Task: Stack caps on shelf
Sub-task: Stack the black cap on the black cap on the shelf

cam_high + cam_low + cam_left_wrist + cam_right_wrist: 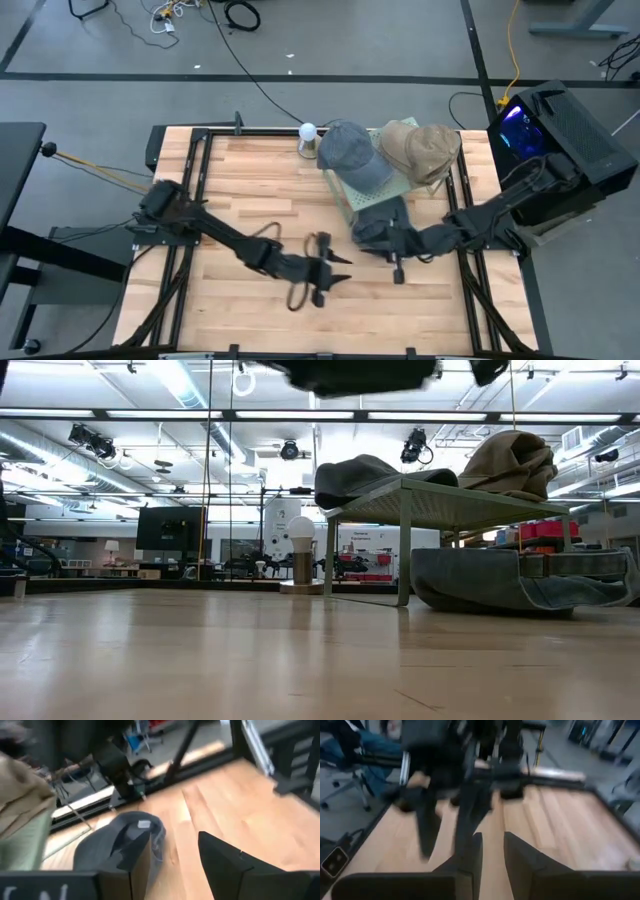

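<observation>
The pale green shelf [398,186] [450,505] stands at the table's far right. A blue-grey cap [355,155] [370,472] and tan caps [425,148] [515,460] rest on it. Another blue-grey cap [375,212] [520,582] [117,845] lies on the table, partly under the shelf's near edge. My left gripper [342,271] [175,837] hovers open near the table's middle, short of that cap. My right gripper [392,258] [493,845] hangs above the table by the same cap, its fingers a narrow gap apart with nothing between them.
A black box with a blue light [550,130] sits beyond the table's right edge. A small white-bulbed lamp [308,132] [301,550] stands at the far edge, left of the shelf. Black rails [190,200] frame the wooden top. Bare wood lies at the left and near sides.
</observation>
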